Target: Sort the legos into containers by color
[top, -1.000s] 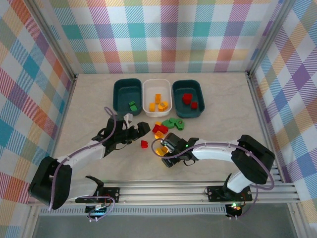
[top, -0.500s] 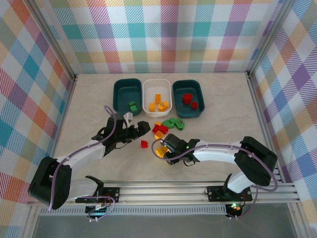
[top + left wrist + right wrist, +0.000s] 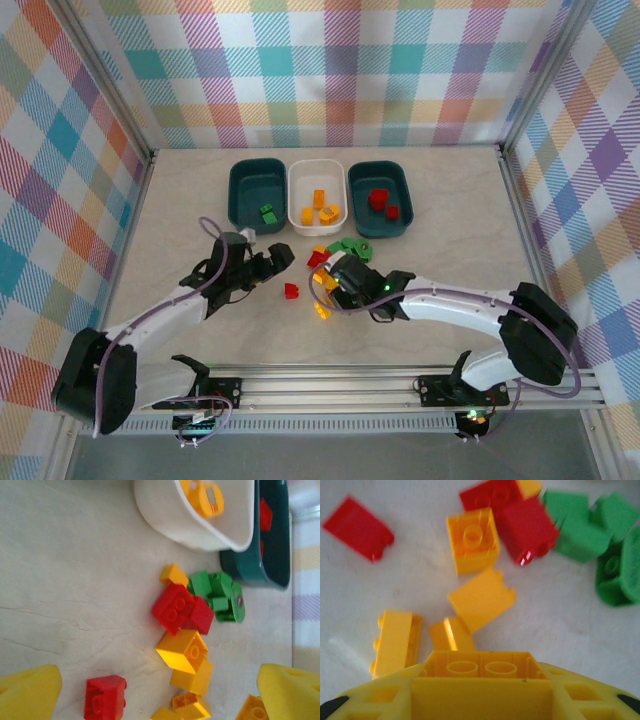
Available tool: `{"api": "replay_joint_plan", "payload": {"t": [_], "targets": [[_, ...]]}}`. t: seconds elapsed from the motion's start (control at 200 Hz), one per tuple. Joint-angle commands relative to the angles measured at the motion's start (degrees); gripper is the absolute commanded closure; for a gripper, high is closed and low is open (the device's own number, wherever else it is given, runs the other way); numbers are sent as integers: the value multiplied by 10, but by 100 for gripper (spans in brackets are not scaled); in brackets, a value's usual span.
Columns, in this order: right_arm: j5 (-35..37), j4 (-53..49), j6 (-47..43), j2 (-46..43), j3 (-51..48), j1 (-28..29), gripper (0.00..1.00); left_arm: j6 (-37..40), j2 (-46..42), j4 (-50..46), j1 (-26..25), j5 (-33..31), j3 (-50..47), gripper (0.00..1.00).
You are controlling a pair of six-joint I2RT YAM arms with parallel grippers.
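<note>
With the left gripper (image 3: 278, 260) held wide, the yellow brick (image 3: 480, 670) clamped in the right gripper (image 3: 482, 692) could be dropped short of the white bin (image 3: 317, 168) if barely caught.

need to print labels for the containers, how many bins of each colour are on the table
dark teal bins: 2
white bin: 1
total: 3
</note>
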Motion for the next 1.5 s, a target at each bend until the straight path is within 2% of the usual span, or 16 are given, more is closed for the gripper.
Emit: {"api": "replay_joint_plan", "payload": {"t": [0.0,0.095,0.235,0.485,0.69,1.02,1.305,1.37,1.495], "targets": [[0,36,-23,31,62,-39,54,-47,-68,-23,31,-61,-46,0],[-22,50,-20,67,111,-79,55,-43,-121,-59,42,-78,-60,0],[-42,55,-25,141,196,-126,56,-27,-167,-96,48,-65,-63,0],[-86,24,-17,290,363,-191,56,-6,-162,-109,48,-9,-54,0],[-107,-27,13,390,479,-208,55,-16,-104,-79,48,54,-46,0],[-129,-97,8,465,597,-213,46,-19,-90,-73,48,70,-33,0],[-120,-110,1,413,570,-212,35,-16,-97,-75,48,63,-36,0],[-107,-79,4,368,518,-210,36,-17,-91,-69,48,69,-35,0],[-85,-17,28,249,358,-210,38,-18,-80,-56,46,77,-34,0]]}}
